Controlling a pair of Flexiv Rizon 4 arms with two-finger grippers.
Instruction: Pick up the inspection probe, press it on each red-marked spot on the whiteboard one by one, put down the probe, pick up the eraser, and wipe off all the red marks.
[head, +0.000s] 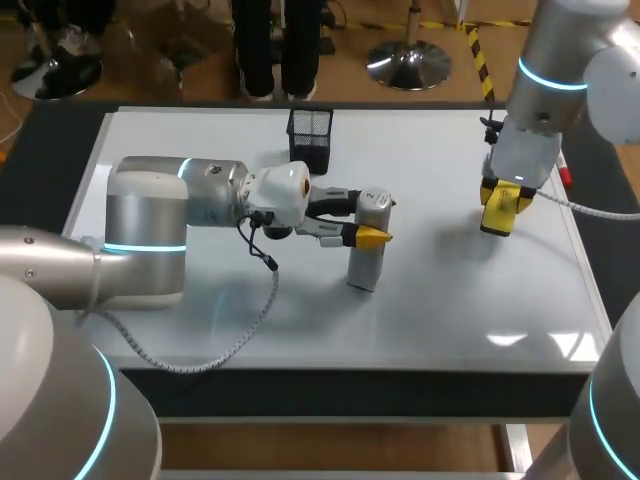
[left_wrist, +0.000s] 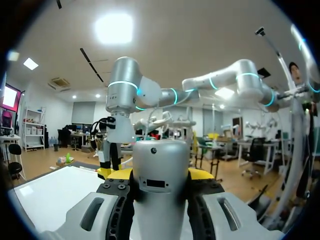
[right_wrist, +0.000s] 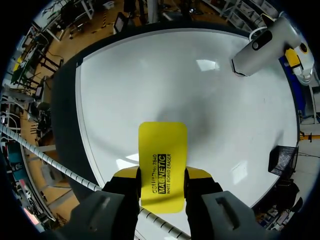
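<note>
I count one inspection probe (head: 366, 250), one yellow eraser (head: 503, 208), one black mesh pen holder (head: 311, 138) and one whiteboard (head: 450, 320), which lies flat on the desk (head: 300, 388). Two arms are over it.

My left arm (head: 150, 225) enters from the left edge of the head view. It lies low and almost level over the board, with the wrist turned toward the right of the frame. The left jaws pinch the probe from two sides near its top, in the middle of the frame. The probe stands upright with its long axis vertical, and its lower end seems to rest on the board.

My right arm (head: 545, 90) enters from the upper right corner, with the wrist pointing downward. The right jaws pinch the eraser over the right part of the board. The long axis of the eraser runs along the fingers, and its free end points toward the board, a little above it.

The pen holder stands at the upper middle, near the far edge of the board.
</note>
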